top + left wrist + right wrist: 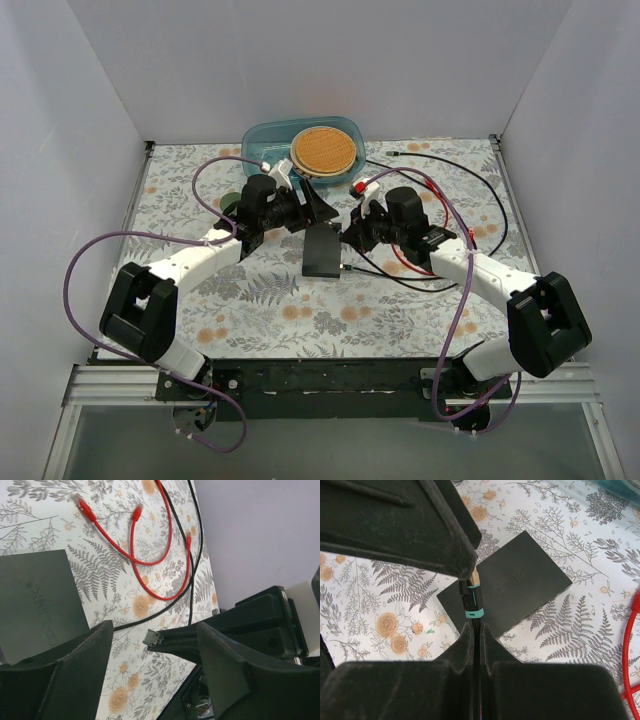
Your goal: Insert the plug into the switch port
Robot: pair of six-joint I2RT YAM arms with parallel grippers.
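1. The switch [322, 252], a flat black box, is seen lying on the flower-patterned table [250, 310], between the two arms.
2. The plug [471, 599], clear-tipped with a teal collar, is pinched in the right tool [471, 601]. Its black cable [400, 283] is led back through the slot of the lower finger [420, 690].
3. In the top view the right tool [352, 236] is placed just at the switch's right edge. In the left wrist view the plug [152, 638] is shown apart from the switch [40, 600], with table pattern between them. The plug is not seated in a port.
4. In the right wrist view the plug tip is outlined against the near left edge of the switch [515, 582]. Contact cannot be judged from this view.
5. The left tool [305, 208] is held just beyond the switch's far edge. Its fingers [75, 680] are spread wide and nothing is gripped between them.
6. Red cables [150, 565] are looped on the table to the right of the switch, and are crossed there by the black cable [192, 570].
7. A blue tub [265, 135] holding a round tan disc [324, 150] is set well beyond the switch, against the back wall.
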